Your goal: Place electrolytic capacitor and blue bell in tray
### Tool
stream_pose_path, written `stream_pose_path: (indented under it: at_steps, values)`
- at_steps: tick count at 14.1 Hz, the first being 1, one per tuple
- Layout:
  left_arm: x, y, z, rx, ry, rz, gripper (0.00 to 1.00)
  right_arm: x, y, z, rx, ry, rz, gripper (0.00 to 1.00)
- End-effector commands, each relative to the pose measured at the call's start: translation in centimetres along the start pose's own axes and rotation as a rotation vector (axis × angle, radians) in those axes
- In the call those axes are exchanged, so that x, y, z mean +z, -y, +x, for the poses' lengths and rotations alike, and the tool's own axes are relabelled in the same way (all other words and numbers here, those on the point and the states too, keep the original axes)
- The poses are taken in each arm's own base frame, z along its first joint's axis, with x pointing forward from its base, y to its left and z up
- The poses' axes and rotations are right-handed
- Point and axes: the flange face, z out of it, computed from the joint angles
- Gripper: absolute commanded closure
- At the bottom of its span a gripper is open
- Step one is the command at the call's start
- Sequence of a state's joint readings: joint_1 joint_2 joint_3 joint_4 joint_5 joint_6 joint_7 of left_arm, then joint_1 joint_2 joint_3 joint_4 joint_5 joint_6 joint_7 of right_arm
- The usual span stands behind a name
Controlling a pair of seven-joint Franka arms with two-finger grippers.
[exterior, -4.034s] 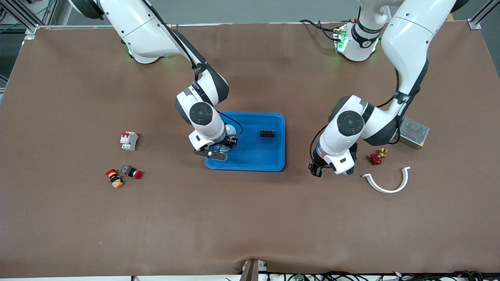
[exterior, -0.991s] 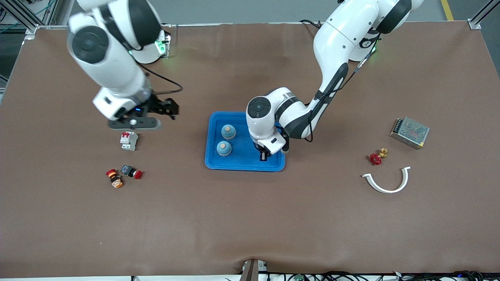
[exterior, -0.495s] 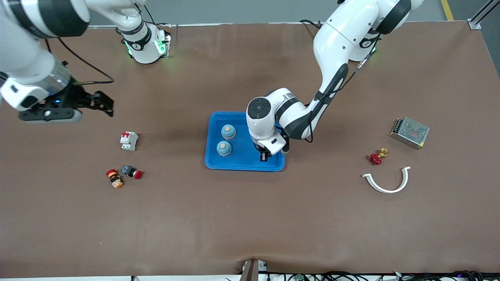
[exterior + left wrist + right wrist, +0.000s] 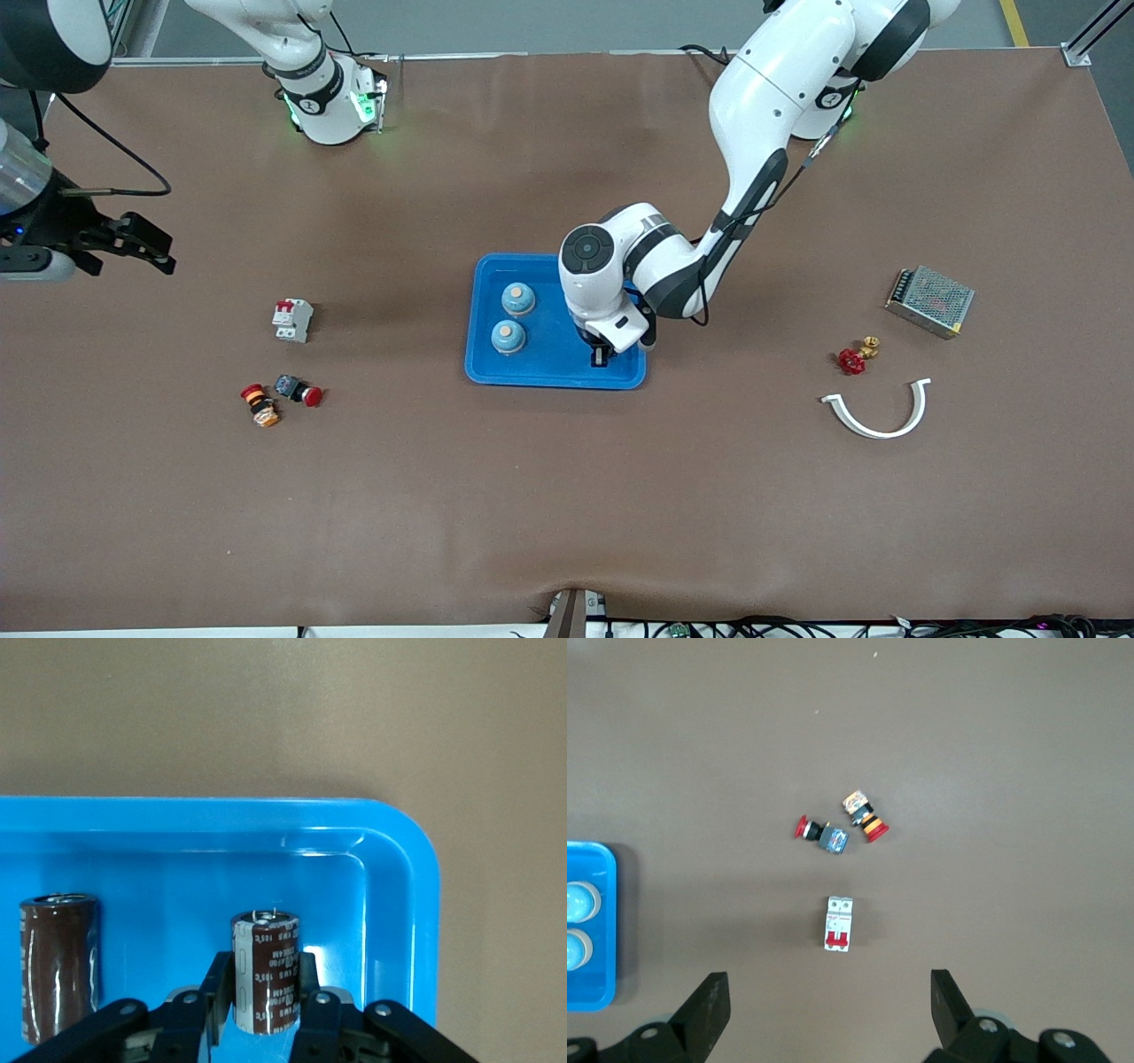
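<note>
At the far left edge of the front frame, upper part, my right hand (image 4: 133,241) hangs in the air over bare counter (image 4: 567,496), its fingers spread wide with nothing between them; that arm is drawing away to the left. Left of centre lies a white circuit breaker (image 4: 291,320) with red switches, and lower left of it a pair of red-capped push buttons (image 4: 280,396) lie touching each other. At frame centre sits the bright-blue tray (image 4: 532,377). Two blue bells (image 4: 513,317) stand in its left half, one above the other in the frame, close but apart. In the tray's right half my left hand (image 4: 601,356) is down low, clamped on an electrolytic capacitor (image 4: 266,971); my left wrist view shows the brown can pinched between both fingers near the tray's rounded corner. A second capacitor (image 4: 58,963) lies in the tray beside it, apart from it. Right of the tray, at mid-height, come a red-handled brass valve (image 4: 854,356) and, just below it, a white curved clip (image 4: 879,412). Above these, toward the right edge, sits a metal mesh-covered power supply (image 4: 930,300).
</note>
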State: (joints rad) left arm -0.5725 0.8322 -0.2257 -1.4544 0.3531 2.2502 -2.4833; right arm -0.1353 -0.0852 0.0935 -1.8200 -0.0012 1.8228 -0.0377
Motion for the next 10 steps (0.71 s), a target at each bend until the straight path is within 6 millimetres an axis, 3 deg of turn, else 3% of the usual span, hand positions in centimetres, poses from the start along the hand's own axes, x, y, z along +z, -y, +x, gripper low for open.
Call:
stream_pose_path:
  at_steps: [1,3,5,7,10]
  values:
    - [-0.2,-0.3,-0.6,-0.023,-0.002,-0.014,1.00,-1.2,-1.1,0.7,0.016,-0.016,0.008,0.00]
    - [-0.3,0.0,-0.9,-0.017,-0.002,-0.015,1.00,-2.4,-2.7,0.9,0.047,-0.044,0.006,0.00]
    - [-0.3,0.1,-1.1,-0.017,0.000,-0.013,1.00,-2.8,-2.7,1.1,0.048,-0.056,0.007,0.00]
    - [-0.3,0.1,-1.0,-0.028,-0.002,-0.015,1.00,-2.6,-2.1,2.1,0.023,-0.053,-0.002,0.00]
    - [-0.2,0.1,-1.0,-0.026,-0.003,-0.014,1.00,-2.6,-0.8,2.1,0.005,-0.052,0.000,0.00]
